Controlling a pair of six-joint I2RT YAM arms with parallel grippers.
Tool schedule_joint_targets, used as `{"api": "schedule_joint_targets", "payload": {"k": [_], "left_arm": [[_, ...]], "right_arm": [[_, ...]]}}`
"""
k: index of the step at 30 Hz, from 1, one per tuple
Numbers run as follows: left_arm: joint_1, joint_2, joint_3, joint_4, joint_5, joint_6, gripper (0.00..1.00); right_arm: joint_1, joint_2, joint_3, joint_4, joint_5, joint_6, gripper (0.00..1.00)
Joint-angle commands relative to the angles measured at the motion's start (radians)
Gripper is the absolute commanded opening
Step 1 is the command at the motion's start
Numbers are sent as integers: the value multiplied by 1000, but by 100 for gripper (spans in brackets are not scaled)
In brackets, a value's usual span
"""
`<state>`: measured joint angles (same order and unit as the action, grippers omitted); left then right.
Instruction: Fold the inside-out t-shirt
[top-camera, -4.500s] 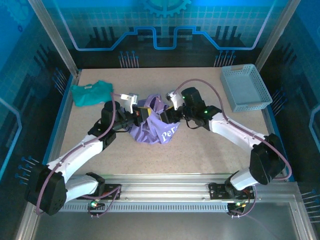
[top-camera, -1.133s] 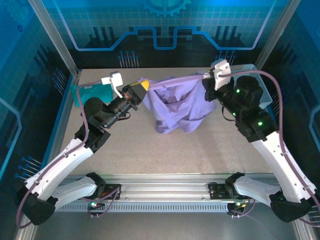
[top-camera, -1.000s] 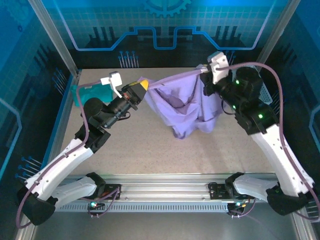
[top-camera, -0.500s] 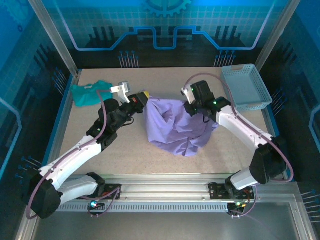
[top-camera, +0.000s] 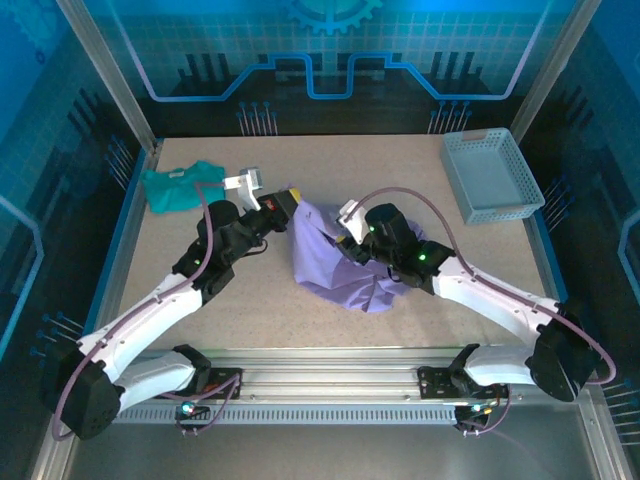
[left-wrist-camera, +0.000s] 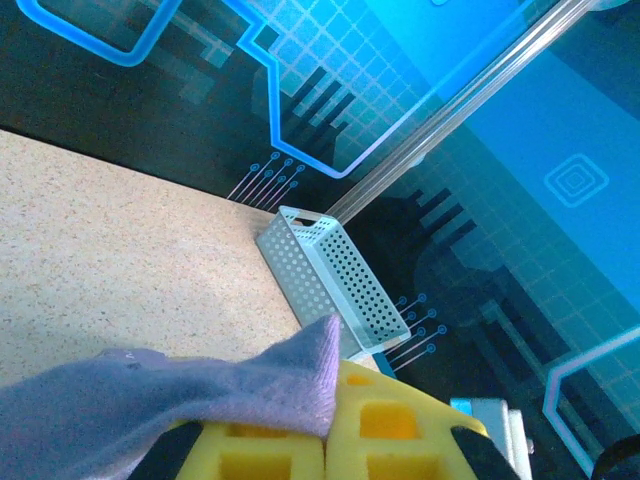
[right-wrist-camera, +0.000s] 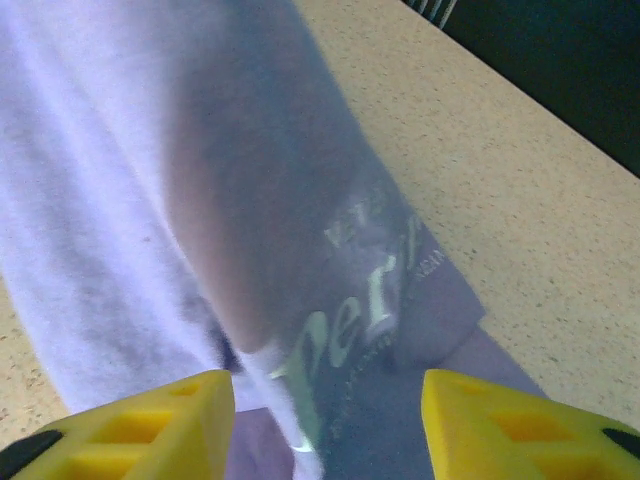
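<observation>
The inside-out t-shirt (top-camera: 335, 268) is lavender-purple and hangs from my left gripper over the middle of the table. My left gripper (top-camera: 290, 202) sits at the shirt's upper left, shut on a corner of the fabric. In the left wrist view, that purple corner (left-wrist-camera: 300, 375) is pinched between the yellow fingers (left-wrist-camera: 390, 430). My right gripper (top-camera: 350, 240) hovers well above the table beside the shirt, open and holding nothing. In the right wrist view, white lettering on the shirt (right-wrist-camera: 370, 300) shows between the two spread yellow fingertips (right-wrist-camera: 140, 420).
A smaller teal-green shirt (top-camera: 180, 185) lies at the back left. A pale blue perforated basket (top-camera: 490, 175) stands at the back right, also seen in the left wrist view as the basket (left-wrist-camera: 335, 285). Bare speckled tabletop (top-camera: 250, 320) surrounds the shirt.
The shirt was stretched in the air between both grippers. The right gripper has let go, opened and come down beside the shirt; the shirt's free end has dropped towards the table. The left still grips its corner.
</observation>
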<state>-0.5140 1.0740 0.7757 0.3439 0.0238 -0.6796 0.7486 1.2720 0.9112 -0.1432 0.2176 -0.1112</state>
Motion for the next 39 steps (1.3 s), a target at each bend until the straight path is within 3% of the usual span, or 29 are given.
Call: {"api": "schedule_joint_targets", "payload": {"k": [1,4,9,12,15,19,25,27,29,34,39], "left_arm": [[7,-27,4,1,33,7,0],[8,-30,4,-15,51,5,0],[9,-73,-18,-148,-1,34,0],[32,-86,-70,-201,-61,28,0],[71,-68,-131,-178,-59,2,0],[115,-35,-172,-159,-32,-33,0],[138,-22,-195,-145,-24,-43,0],[142,-20,-197,-144,-19,-40,0],[147,-21,-198,-143,-12,-44,0],[152,-26,-196,-145,3,-48,0],[152,-44,-193,-152,9,-53,0]], "right_arm": [[14,24,-9,89,-57,-40,65],[-16,102,36,120,-69,-41,64],[-143,223,203,77,-59,54,22],[-193,354,369,-50,-45,136,12],[-186,465,485,-144,-1,145,12],[-181,526,547,-232,24,134,21],[-113,411,390,-211,-18,71,43],[-73,375,329,-176,-35,47,46],[-35,343,255,-104,-99,9,45],[3,387,205,28,-282,-22,26],[2,513,290,66,-276,7,29]]}}
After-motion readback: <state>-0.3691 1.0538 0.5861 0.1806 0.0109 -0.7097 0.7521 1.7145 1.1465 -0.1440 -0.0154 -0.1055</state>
